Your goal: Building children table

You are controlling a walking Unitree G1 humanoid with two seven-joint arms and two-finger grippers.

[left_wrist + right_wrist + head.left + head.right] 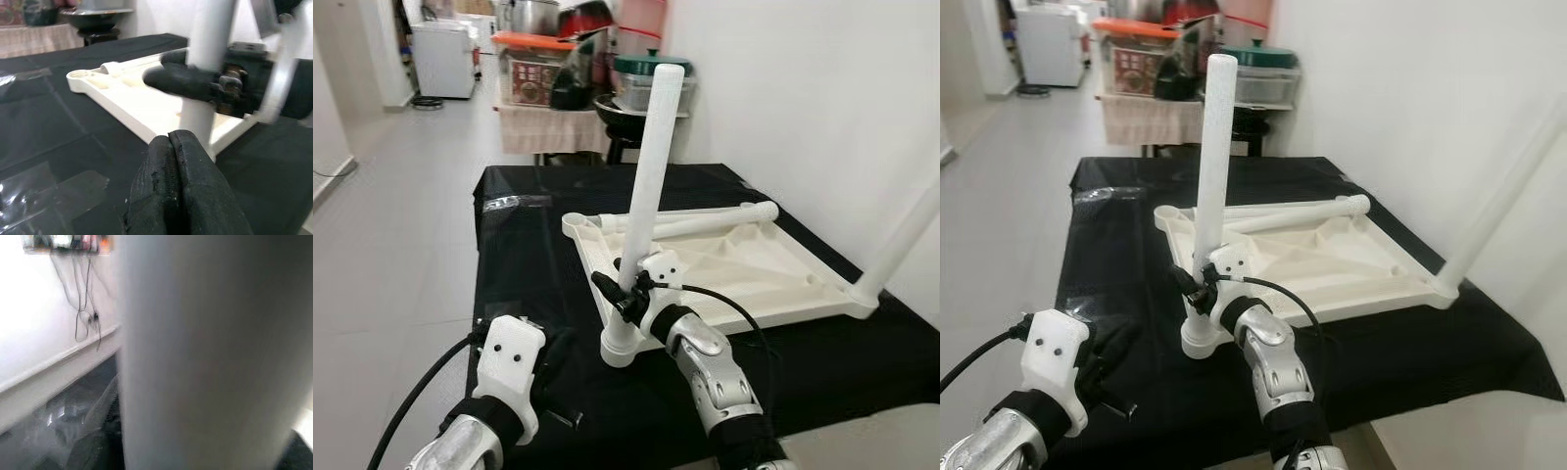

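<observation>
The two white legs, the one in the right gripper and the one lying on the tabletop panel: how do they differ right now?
The held leg stands nearly upright at the tabletop panel's near corner, clamped by the right gripper; the lying leg rests flat across the panel's far side, ungripped. The held leg's lower end sits in a corner socket; the lying leg is loose. Both are plain white tubes.

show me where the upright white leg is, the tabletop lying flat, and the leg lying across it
upright white leg (651, 166), left eye view, mid-shaft.
tabletop (773, 284), left eye view, bare underside panel.
loose leg (705, 220), left eye view, middle of the tube lying on the tabletop.
</observation>
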